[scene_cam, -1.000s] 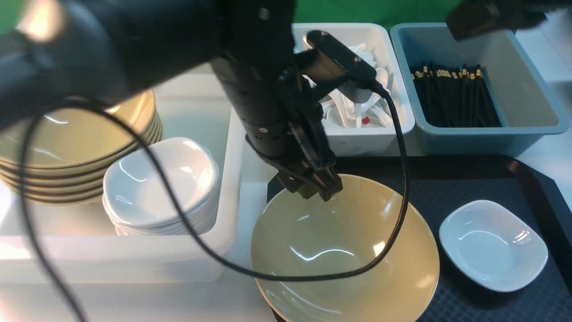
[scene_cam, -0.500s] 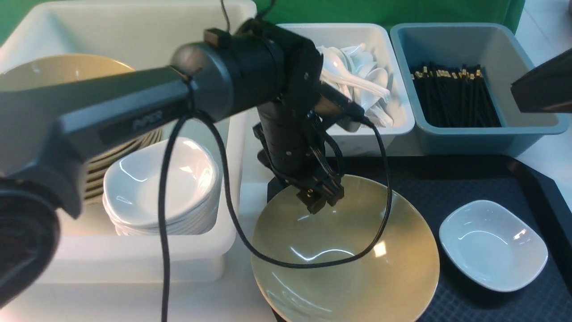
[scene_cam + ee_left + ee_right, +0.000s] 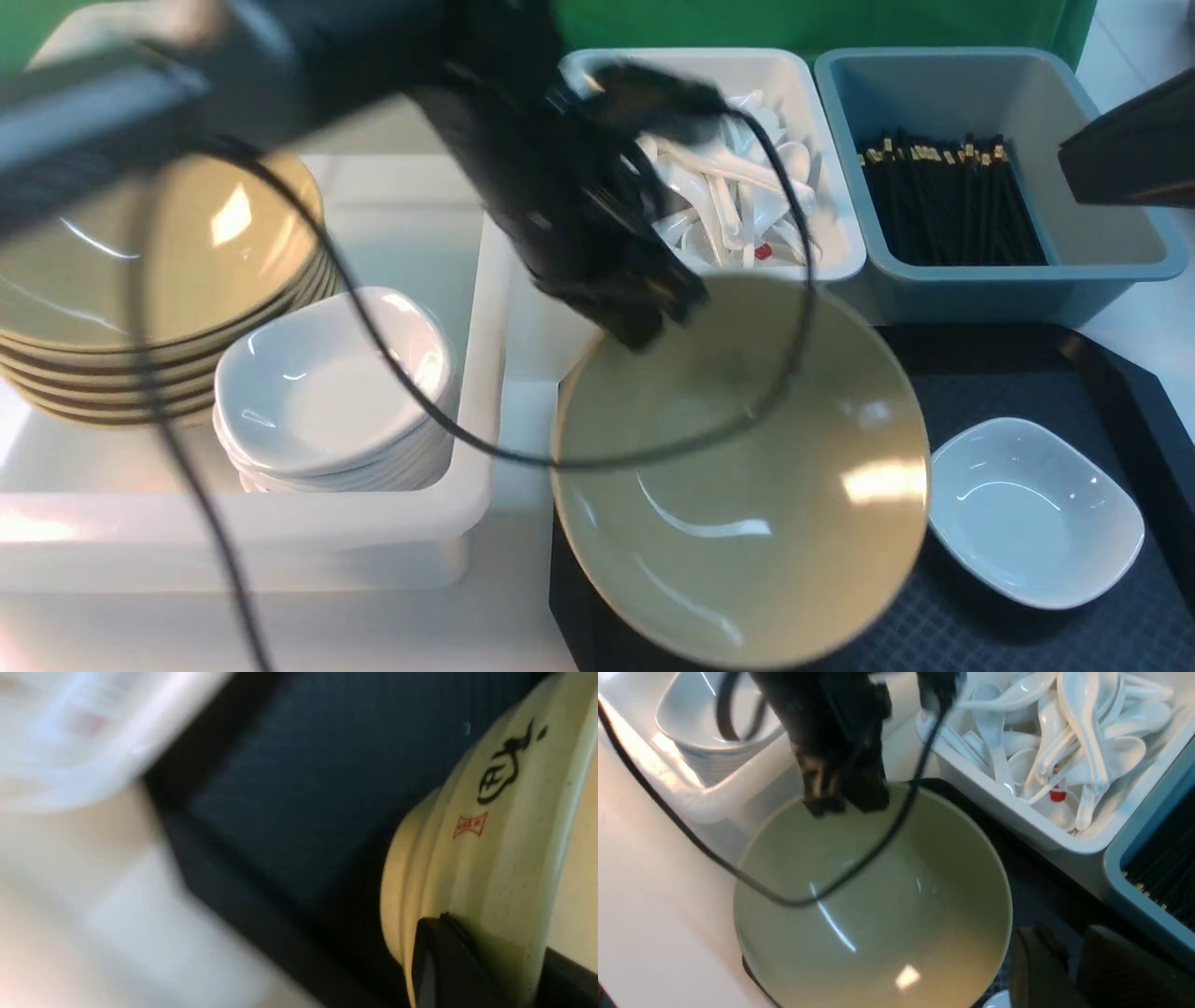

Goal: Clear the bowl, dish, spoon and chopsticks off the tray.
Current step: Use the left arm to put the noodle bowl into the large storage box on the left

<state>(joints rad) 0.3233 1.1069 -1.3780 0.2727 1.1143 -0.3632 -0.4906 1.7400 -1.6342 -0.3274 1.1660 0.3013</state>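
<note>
Two fingers (image 3: 439, 961) of my left end effector (image 3: 644, 322) are clamped on the far-left rim of the bowl (image 3: 747, 485), one on the outer wall, one inside. The bowl's tilted, gripped edge high, near edge low over the left end of the tray (image 3: 1055, 373); whether it touches the tray, I can't tell. Look at it: wide, shallow, glossy olive-tan inside with bright highlights. Outside it's paler and faintly ridged above a raised foot, with a black brush character (image 3: 507, 765) and a small red stamp (image 3: 469, 826). Just right of it the dish (image 3: 1032, 509) sits flat on the tray, white and rounded-square. My right end effector (image 3: 1069, 952) hangs high to the right of the bowl; open or closed, I can't tell.
</note>
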